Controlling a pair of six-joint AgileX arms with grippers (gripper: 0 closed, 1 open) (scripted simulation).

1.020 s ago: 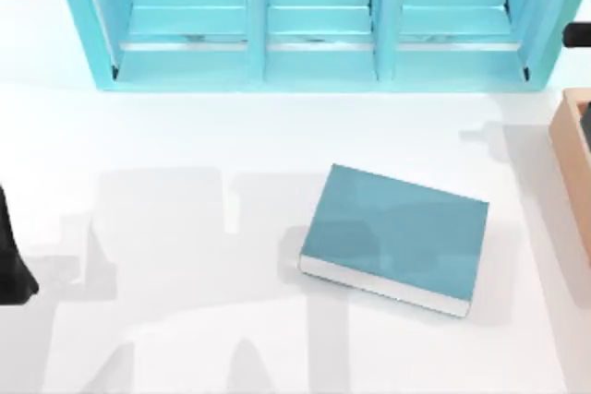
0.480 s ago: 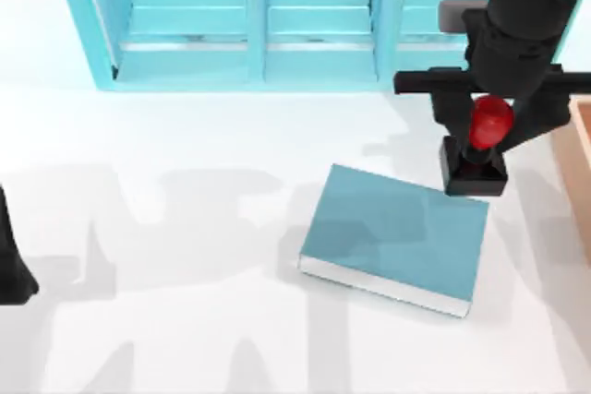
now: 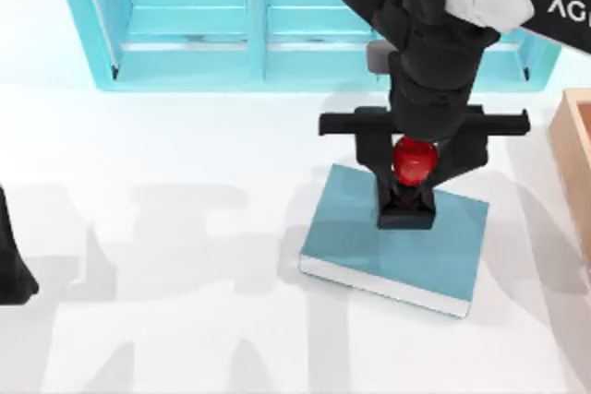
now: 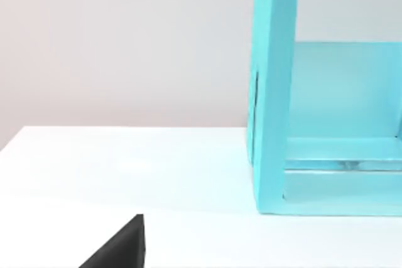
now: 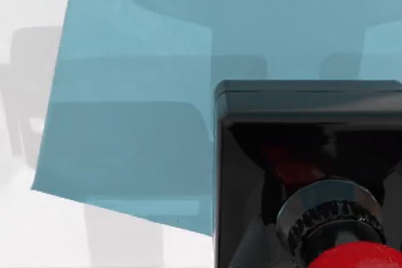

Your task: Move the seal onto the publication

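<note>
Top view: left arm (image 3: 11, 260) parked at the frame's left edge, its jaws' state impossible to tell; right of centre, right gripper (image 3: 406, 193) clamps its jaws on the seal (image 3: 413, 161) over the book (image 3: 369, 237), below the shelf (image 3: 185, 43).

The light is bright and even, and the white table (image 3: 185, 145) looks almost washed out near the upper left of the top view. Soft grey shadows of the arms lie across the lower half of this frame and over the book (image 3: 434, 251). In the right wrist view the same shadows make darker bands on the book cover (image 5: 138, 92). The red knob (image 3: 415, 160) shows a small glossy highlight.
</note>
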